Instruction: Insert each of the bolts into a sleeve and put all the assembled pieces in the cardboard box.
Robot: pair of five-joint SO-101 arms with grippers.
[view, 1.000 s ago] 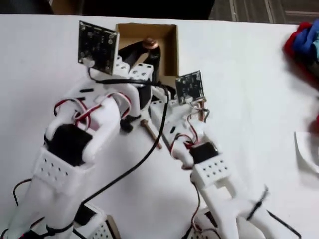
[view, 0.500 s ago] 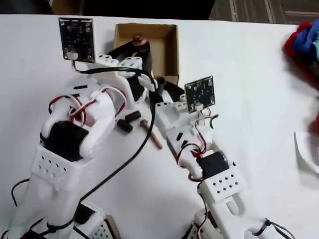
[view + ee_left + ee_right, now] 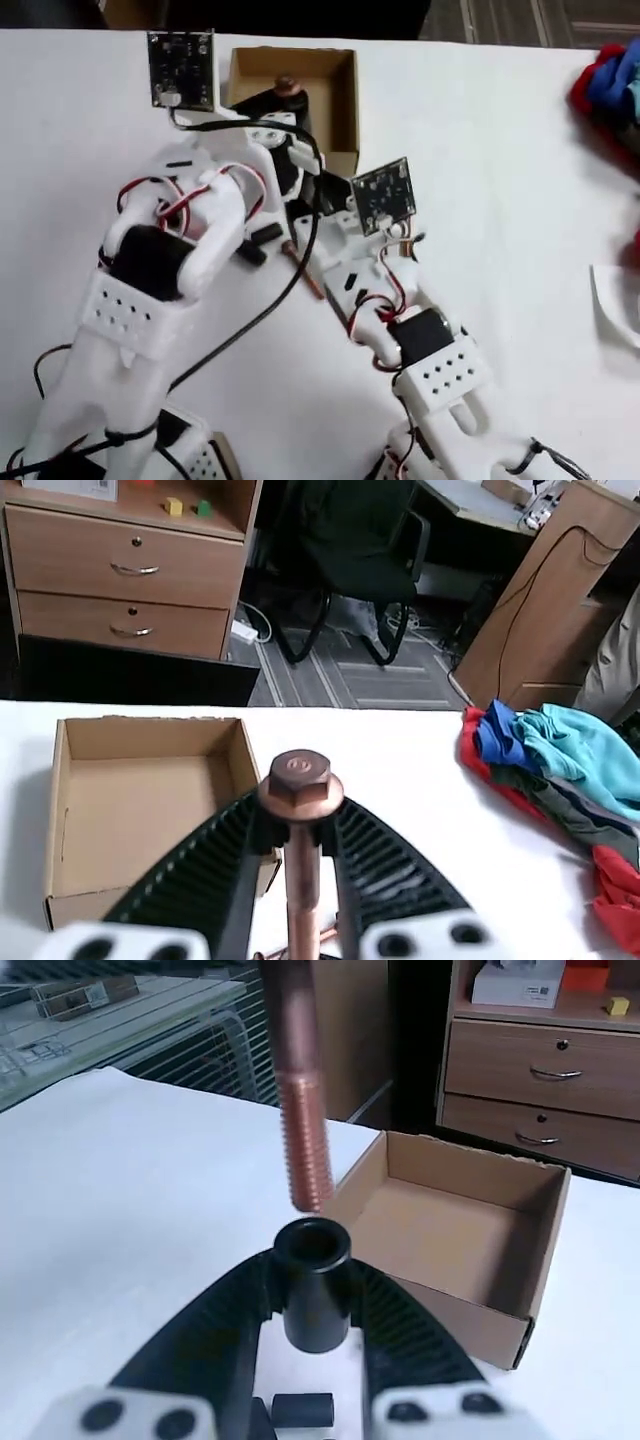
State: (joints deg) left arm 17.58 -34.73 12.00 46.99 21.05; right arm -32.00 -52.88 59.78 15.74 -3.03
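Bolt clamped head-up in left gripper, tip hanging just over the sleeve that right gripper is squeezing, right beside the cardboard box.

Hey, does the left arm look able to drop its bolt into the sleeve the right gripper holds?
Probably yes. The bolt in the left gripper hangs upright with its threaded tip just above the open mouth of the sleeve in the right gripper, nothing between them.
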